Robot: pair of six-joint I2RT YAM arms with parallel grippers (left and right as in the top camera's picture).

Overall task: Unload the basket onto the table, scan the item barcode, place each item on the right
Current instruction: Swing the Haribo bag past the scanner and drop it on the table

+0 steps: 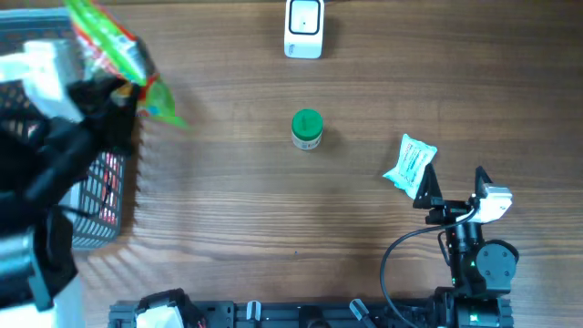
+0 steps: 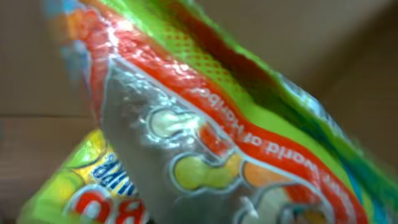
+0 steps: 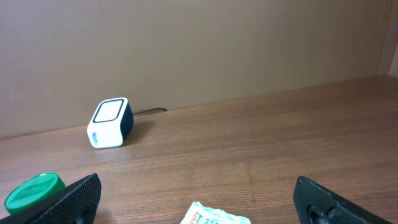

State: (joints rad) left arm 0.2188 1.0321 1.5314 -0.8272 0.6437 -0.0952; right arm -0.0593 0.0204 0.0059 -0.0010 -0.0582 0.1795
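The left pincer (image 1: 117, 89) is pressed together on a green-and-orange snack bag (image 1: 114, 46) and holds it in the air over the far end of the wire basket (image 1: 114, 196) at the left; in the left wrist view the crinkled bag fills the frame. The right pincer (image 1: 453, 178) is spread wide and grips nothing, low over the counter (image 1: 228, 200), with a small white packet (image 1: 410, 162) just beside its left finger. Between the arms a green-lidded jar (image 1: 307, 128) stands upright, and the white scanner (image 1: 303, 27) sits at the far edge, well apart from the bag.
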